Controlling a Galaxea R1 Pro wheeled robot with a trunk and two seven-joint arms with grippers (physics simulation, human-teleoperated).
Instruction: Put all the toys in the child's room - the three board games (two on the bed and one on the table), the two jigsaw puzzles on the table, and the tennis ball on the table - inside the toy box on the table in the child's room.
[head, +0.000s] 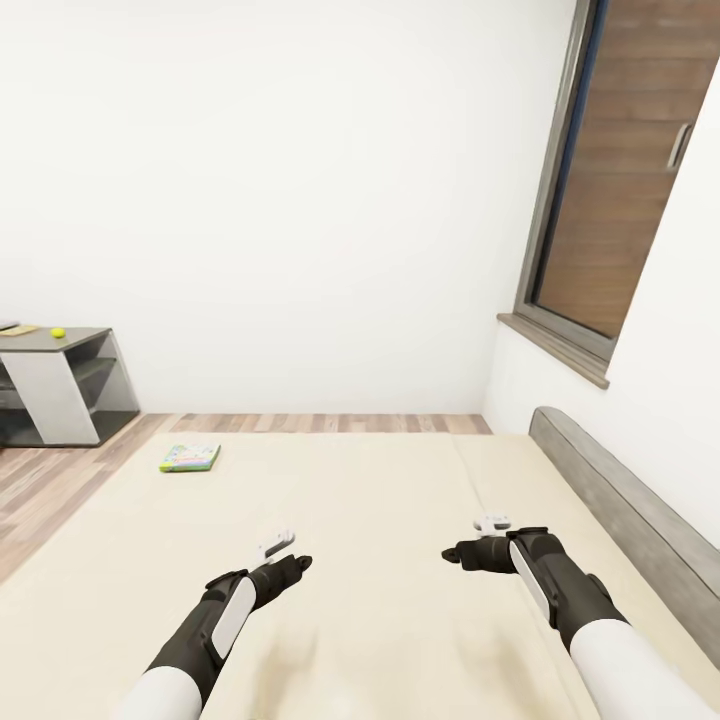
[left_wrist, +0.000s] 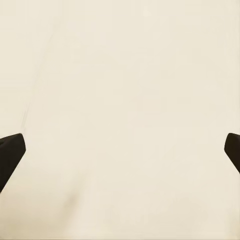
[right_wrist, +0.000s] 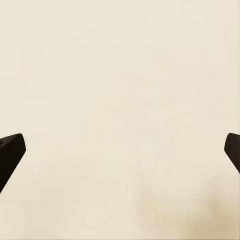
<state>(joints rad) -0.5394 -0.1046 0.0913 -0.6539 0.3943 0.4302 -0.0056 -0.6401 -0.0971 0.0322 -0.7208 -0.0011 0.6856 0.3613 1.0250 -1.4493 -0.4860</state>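
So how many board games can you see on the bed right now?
1. A board game lies flat on the bed, near its far left corner, well ahead of the left gripper. Any second one would be outside the head view.

A flat green-and-white printed game box (head: 190, 458) lies on the plain cream bed cover (head: 380, 520). A small yellow-green ball (head: 58, 332) sits on the grey desk top (head: 70, 337). Walls are white, floor planks (head: 60, 470) brown.
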